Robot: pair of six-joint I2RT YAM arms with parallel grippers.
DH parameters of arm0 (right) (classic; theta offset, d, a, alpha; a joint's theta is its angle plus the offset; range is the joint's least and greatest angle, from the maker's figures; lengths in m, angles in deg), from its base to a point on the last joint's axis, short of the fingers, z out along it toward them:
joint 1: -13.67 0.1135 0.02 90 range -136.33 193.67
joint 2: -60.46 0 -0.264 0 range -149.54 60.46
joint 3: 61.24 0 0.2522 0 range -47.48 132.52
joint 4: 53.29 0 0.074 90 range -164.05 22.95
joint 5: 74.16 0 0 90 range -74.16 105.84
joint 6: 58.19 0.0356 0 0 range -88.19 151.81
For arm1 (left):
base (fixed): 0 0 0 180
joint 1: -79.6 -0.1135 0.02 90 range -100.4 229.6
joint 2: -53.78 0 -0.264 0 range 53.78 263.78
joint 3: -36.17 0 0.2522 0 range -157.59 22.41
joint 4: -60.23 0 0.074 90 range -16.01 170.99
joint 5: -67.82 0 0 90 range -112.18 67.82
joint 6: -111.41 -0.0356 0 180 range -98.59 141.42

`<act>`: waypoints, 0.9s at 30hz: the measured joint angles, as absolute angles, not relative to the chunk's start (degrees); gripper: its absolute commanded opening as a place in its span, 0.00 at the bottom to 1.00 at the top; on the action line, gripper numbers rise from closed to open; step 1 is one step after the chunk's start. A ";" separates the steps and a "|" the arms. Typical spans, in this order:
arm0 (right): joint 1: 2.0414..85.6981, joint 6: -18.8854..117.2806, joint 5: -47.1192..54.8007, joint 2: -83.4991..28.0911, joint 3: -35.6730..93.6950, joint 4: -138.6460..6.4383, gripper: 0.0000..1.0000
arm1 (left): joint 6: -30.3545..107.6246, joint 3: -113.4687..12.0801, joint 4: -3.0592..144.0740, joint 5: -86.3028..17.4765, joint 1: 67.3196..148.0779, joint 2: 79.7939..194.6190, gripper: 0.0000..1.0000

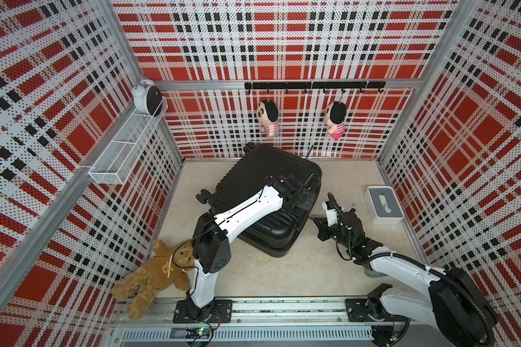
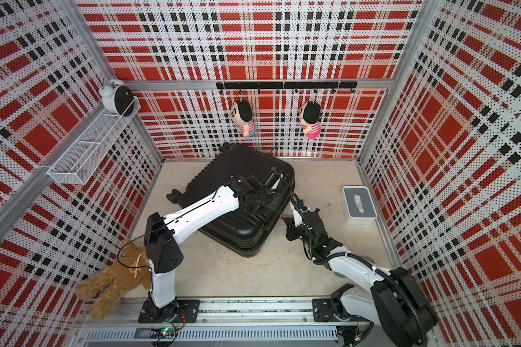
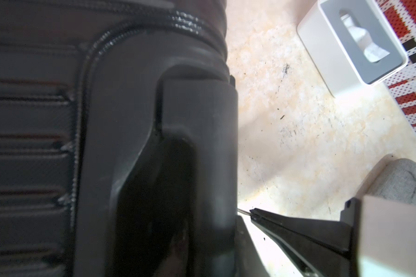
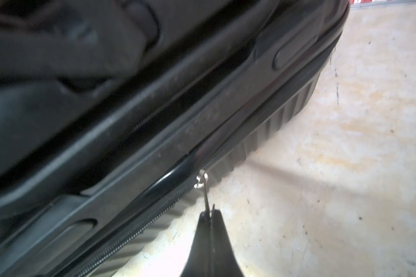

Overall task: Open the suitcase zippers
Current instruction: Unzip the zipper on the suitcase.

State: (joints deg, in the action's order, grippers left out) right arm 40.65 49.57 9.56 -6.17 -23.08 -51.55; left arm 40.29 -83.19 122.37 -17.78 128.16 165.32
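Right claw (image 4: 211,212) clenched on the zipper pull (image 4: 205,191) at the suitcase's (image 1: 262,174) side.
The zipper (image 4: 139,225) runs along the seam, crosswise to that claw. The suitcase lies flat on the worktop (image 1: 253,276). Left claw (image 1: 303,187) sits on top, and I cannot tell its grip.

left gripper (image 1: 309,182): black on black over suitcase (image 1: 262,168) top, near its right edge. Jaws can't be made out in both top views. Left wrist view gives mostly the dark shell close up.
zippers (image 4: 139,220): too thin to trace from top views, and part of seam sits under left arm. In right wrist view track runs off frame edge, upper shell blurred.
zipper pull (image 4: 205,191): far end buried betw. right gripper (image 4: 211,212) tips; gripper body cut off by frame.
grey lump (image 1: 373,272) right of suitcase, mostly under right arm, can't ID.
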 measured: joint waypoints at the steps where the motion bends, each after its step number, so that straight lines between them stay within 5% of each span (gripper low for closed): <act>1: 39.67 49.20 8.59 -6.15 -22.81 -51.59 0.00 | 40.20 -81.86 121.23 -18.06 128.02 164.58 0.00; 27: 19.49 44.13 5.93 -31.04 -0.61 -54.21 0.00 | 35.63 -55.87 117.91 -20.95 125.79 142.40 0.00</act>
State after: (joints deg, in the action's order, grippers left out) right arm 19.49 44.13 5.93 -31.04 -0.61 -54.21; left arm 35.63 -55.87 117.91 -20.95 125.79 142.40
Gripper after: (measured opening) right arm 0.052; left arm 0.251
